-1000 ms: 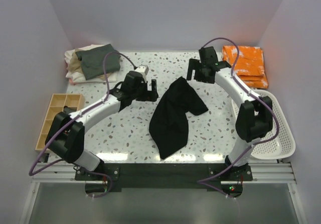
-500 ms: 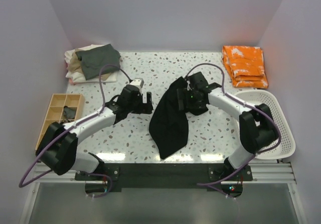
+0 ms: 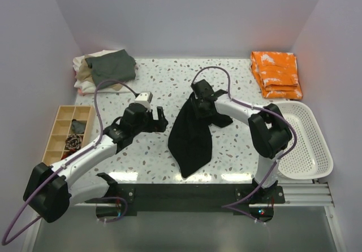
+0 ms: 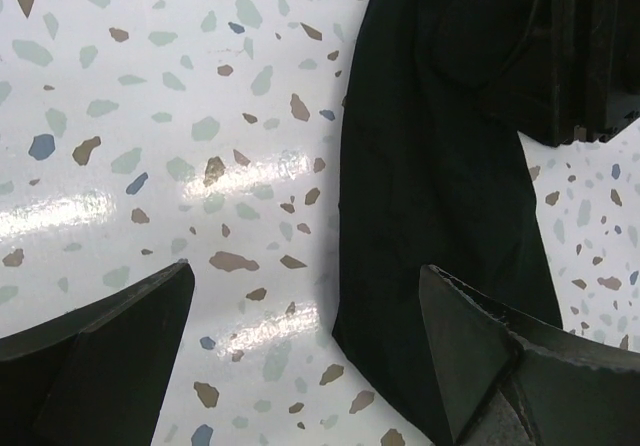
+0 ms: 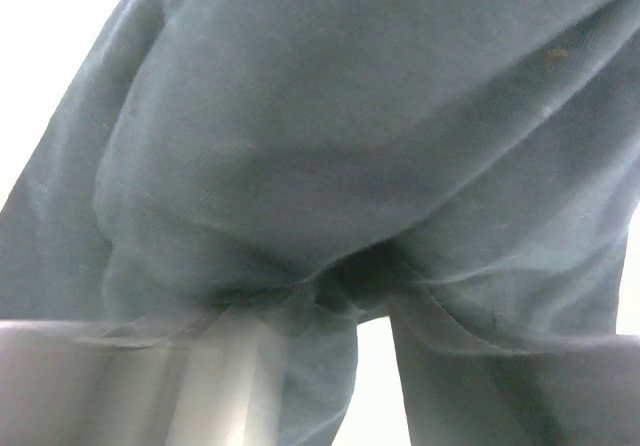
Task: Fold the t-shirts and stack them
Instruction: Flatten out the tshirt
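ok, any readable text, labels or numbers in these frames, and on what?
None readable.
The black shirt shows no label or print in any view.
The orange cloth has white marks, too small to tell if they are letters.
The folded shirts, tray and basket look plain.

The left gripper, spread wide, straddles the black t-shirt edge.

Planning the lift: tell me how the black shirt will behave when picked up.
The black shirt lies crumpled in soft folds, so it will probably sag and drape, not hold shape. It looks thin, so likely light.
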Available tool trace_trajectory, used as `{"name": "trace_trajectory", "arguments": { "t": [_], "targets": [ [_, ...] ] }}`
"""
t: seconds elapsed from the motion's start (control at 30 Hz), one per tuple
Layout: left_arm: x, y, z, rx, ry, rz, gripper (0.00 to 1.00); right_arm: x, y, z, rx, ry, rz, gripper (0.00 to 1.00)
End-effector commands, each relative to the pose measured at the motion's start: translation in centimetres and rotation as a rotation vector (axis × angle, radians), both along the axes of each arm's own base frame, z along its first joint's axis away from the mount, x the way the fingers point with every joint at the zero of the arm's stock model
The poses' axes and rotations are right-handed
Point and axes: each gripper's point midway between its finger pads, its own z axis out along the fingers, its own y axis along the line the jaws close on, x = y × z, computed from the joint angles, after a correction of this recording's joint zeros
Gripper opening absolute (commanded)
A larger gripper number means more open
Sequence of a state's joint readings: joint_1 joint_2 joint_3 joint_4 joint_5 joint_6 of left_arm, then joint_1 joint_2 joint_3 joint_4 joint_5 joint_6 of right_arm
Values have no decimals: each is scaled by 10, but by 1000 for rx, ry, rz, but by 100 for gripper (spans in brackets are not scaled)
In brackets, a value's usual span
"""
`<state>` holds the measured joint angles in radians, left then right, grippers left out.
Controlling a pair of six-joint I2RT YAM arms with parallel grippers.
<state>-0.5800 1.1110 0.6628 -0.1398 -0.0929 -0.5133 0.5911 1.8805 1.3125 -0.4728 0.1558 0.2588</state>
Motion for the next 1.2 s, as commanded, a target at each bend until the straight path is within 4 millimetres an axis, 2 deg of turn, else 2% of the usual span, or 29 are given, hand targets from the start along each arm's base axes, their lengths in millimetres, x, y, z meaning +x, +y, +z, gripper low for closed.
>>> {"name": "trace_trajectory", "arguments": {
  "t": [0.0,0.03,0.07,0.13,0.17,0.27,0.3,0.33,0.37,0.4,0.43,0.47,0.5,0.53,0.57,0.6,0.63,0.67,0.77,0.9,1.03,1.07,1.1,1.13,1.17],
  "targets": [
    [-7,-2,-6,-17,3,-8,100,20,0,44,-66,-178,-44,7],
    [-8,-3,-9,-20,2,-13,100,21,-4,49,-76,-188,-55,0],
    [-14,-1,-21,-14,20,-21,100,22,-4,64,-71,-209,-56,0],
    [-20,-12,-18,-72,-1,-69,100,19,-11,82,-78,-233,-64,0],
    [-24,-16,-21,-96,-10,-79,100,17,-12,110,-45,-281,-67,0],
    [-37,-41,-14,-152,-40,-145,100,11,-23,151,-19,-363,-98,0],
    [-47,-56,-13,-152,-37,-196,100,7,-30,173,0,-402,-111,0],
    [-50,-63,-19,-122,-22,-201,100,5,-36,182,-9,-421,-123,0],
    [-51,-75,-12,-126,-31,-223,100,4,-38,195,-6,-442,-124,0],
    [-65,-93,-11,-121,-30,-279,100,0,-43,201,-17,-443,-125,0],
    [-66,-101,-19,-90,-25,-272,100,-1,-45,205,-22,-445,-122,0],
    [-69,-115,-12,-94,-39,-289,100,-1,-45,211,-25,-452,-121,0],
    [-80,-129,-13,-84,-38,-328,100,-2,-47,210,-33,-442,-119,0],
    [-80,-135,-30,-31,-19,-318,100,-2,-47,209,-39,-438,-116,0],
    [-87,-154,-22,-35,-35,-348,100,-3,-46,208,-41,-432,-110,0],
    [-88,-162,-25,-14,-42,-350,100,-3,-47,207,-46,-430,-109,0],
    [-86,-166,-42,49,-37,-331,100,-3,-46,205,-44,-428,-105,0],
    [-90,-183,-35,52,-57,-345,100,-4,-46,205,-43,-426,-100,0],
    [-84,-199,-58,143,-46,-313,100,-7,-45,212,-18,-432,-93,0],
    [-76,-206,-86,203,-42,-290,100,-20,-42,231,57,-448,-70,0],
    [-69,-213,-101,255,-45,-300,100,-30,-53,249,71,-479,-90,0],
    [-69,-214,-104,259,-45,-300,96,-34,-55,253,75,-482,-91,0],
    [-68,-211,-110,282,-41,-293,82,-35,-57,254,75,-485,-92,0],
    [-66,-210,-109,285,-51,-281,58,-37,-58,256,75,-487,-93,0],
    [-65,-208,-107,278,-57,-266,1,-40,-61,257,75,-486,-93,0]
  ]
}}
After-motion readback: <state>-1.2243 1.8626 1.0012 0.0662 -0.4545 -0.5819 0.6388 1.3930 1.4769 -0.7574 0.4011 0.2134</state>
